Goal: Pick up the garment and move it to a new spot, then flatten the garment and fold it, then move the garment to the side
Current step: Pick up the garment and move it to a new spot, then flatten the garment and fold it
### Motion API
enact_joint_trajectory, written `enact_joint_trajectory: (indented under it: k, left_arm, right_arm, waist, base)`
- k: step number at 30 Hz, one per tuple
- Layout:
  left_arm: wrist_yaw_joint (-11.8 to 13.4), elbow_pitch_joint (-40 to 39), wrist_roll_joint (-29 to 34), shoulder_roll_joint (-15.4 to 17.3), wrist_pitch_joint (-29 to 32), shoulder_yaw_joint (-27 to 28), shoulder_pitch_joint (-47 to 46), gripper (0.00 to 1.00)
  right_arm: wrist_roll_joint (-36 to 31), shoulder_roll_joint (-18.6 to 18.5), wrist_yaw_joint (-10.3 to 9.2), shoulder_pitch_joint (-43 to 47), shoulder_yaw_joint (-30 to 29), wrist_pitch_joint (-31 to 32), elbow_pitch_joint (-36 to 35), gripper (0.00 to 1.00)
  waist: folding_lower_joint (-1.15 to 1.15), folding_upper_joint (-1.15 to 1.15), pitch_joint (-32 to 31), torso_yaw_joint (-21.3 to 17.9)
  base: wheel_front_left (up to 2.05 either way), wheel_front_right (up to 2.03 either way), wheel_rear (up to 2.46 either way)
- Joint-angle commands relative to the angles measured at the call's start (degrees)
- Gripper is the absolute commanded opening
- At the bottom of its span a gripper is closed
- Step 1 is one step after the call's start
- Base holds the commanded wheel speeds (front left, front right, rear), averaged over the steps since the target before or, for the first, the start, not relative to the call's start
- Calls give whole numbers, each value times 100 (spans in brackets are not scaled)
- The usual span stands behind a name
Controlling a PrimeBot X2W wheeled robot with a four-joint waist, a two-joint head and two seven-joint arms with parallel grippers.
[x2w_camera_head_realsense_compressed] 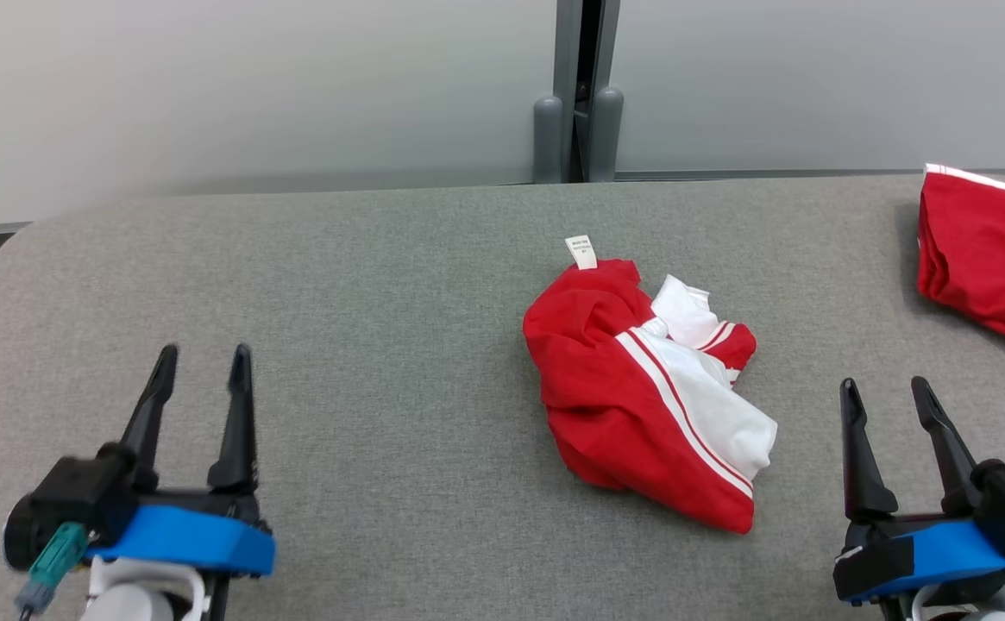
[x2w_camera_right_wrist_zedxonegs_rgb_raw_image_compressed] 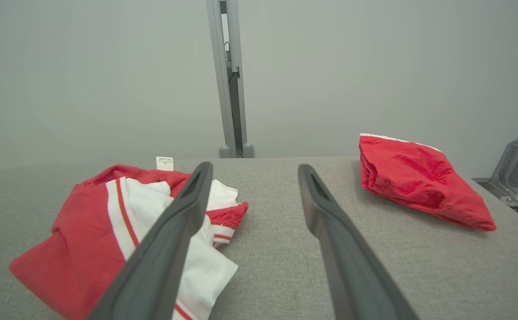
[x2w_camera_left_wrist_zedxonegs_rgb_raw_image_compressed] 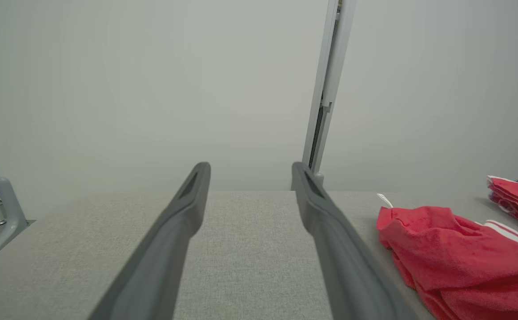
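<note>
your left hand (x2w_camera_head_realsense_compressed: pixel 205 352) is sitting at the lower left of the head view with its two fingers spread apart and nothing between them. your right hand (x2w_camera_head_realsense_compressed: pixel 884 384) is sitting at the lower right, its fingers likewise spread and empty. both are poised over the grey desk (x2w_camera_head_realsense_compressed: pixel 364 285), with fingers pointing toward the top of the frame.

the garment (x2w_camera_head_realsense_compressed: pixel 640 405), red with white panels and stripes, is lying in a crumpled heap right of centre. it is nearer your right hand than your left and touching neither. its white label (x2w_camera_head_realsense_compressed: pixel 581 251) is sticking out at the heap's upper edge. a folded red garment (x2w_camera_head_realsense_compressed: pixel 981 250) is resting at the upper right edge of the frame, well apart from the heap.

judging from that, you are facing the grasp that starts the lift or the spreading, as the heap is not yet flat. bring the right hand in first, since it is closer. aim for a single outer edge rather than the thick middle, where several layers could get pinched together. the red hem along the heap's lower edge looks like the cleaner bite. keep the fingers wide until they are straddling the cloth, and carry the left hand across toward the label side so the two can pull apart. steer clear of the folded piece.
</note>
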Motion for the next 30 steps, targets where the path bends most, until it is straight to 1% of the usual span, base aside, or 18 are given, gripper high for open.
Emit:
enact_joint_trajectory:
  k: [1,5,12,19,30]
  left_arm:
    - [25,-84,61,20,-21,166,240,100]
    - [-86,-237,207,-50,-20,463,662,100]
    - [-251,-282,420,-254,-21,666,1055,100]
    - [-387,-221,573,-448,-20,790,1188,100]
    - [-548,-132,708,-563,-21,927,1228,100]
  right_arm:
    - [-33,8,-2,117,-13,3,-7,100]
    - [-27,8,-2,219,-35,16,-10,100]
    - [16,8,-2,387,-68,33,26,100]
    - [47,8,-2,488,-26,25,80,100]
    - [52,8,-2,535,-3,82,35,100]
  waist:
    - [0,0,-52,49]
    - [0,0,-132,130]
    - [0,0,-246,226]
    - [0,0,-338,250]
    - [0,0,-359,235]
  base:
    - [0,0,0]
    - [0,0,0]
    - [0,0,0]
    - [0,0,0]
    - [0,0,0]
